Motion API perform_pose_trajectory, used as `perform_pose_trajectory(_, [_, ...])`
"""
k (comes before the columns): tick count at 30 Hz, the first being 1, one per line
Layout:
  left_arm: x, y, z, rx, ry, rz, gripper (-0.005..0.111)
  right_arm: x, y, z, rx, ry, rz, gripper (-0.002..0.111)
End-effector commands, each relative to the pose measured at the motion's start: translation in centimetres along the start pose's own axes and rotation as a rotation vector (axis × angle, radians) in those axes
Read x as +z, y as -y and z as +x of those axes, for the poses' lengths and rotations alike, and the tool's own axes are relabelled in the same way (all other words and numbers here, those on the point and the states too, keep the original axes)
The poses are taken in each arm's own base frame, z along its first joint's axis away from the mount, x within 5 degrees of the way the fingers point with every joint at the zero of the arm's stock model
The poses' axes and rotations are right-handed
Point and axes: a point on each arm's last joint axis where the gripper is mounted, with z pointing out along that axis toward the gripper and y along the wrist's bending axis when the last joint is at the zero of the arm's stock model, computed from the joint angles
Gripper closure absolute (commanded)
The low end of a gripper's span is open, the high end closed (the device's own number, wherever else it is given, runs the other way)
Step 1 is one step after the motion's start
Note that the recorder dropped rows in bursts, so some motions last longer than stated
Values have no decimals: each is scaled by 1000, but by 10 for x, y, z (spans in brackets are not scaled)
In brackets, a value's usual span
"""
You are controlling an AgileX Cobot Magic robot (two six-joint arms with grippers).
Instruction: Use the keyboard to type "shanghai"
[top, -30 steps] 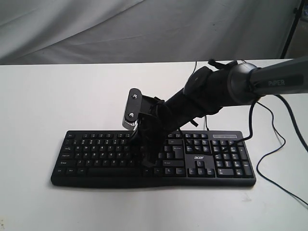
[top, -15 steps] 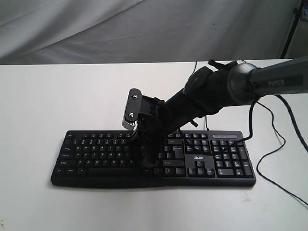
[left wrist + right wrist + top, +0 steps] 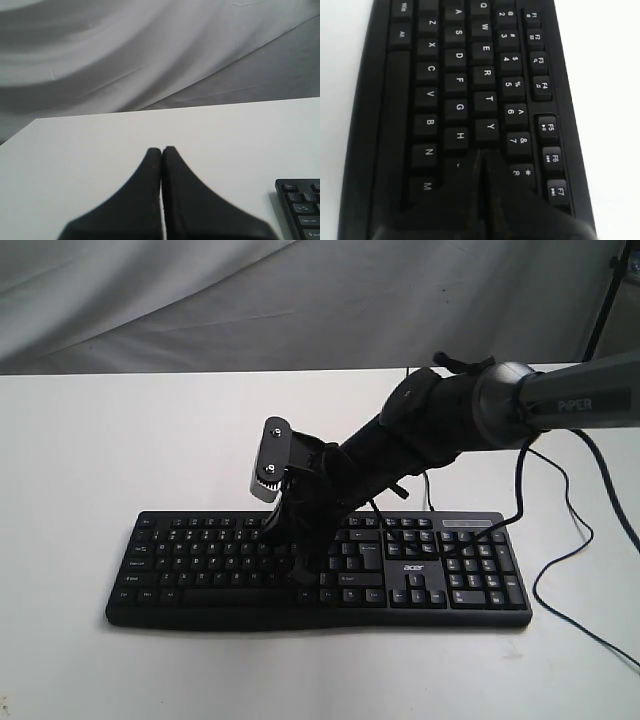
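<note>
The black keyboard (image 3: 200, 560) lies across the white table (image 3: 150, 440), with its number pad and small white logo at the right. My right gripper (image 3: 302, 578) comes in from the right and points down over the middle of the letter keys. In the right wrist view the keyboard (image 3: 445, 75) fills the frame. There my right gripper (image 3: 481, 153) is shut and empty, its tip just past the Y key, beside H; touch cannot be told. My left gripper (image 3: 161, 149) is shut and empty above bare table, with the keyboard's corner (image 3: 302, 210) off to one side.
Thin black cables (image 3: 560, 570) loop over the table right of the keyboard and behind it. A grey cloth backdrop (image 3: 300, 300) hangs behind the table's far edge. A dark stand leg (image 3: 600, 300) shows at the upper right.
The right arm has shifted a little to the left and its gripper tip has risen slightly over the keys. The keyboard has not moved.
</note>
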Motion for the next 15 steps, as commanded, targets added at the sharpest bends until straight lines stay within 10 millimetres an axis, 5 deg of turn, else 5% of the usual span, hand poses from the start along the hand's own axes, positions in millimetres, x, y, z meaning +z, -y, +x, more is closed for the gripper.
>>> perform_pose_trajectory(1, [1, 0, 2, -3, -5, 5, 106, 2, 4, 6, 5, -20, 8, 108])
perform_pose_trajectory(15, [1, 0, 2, -3, -5, 5, 106, 7, 6, 10, 14, -29, 17, 108])
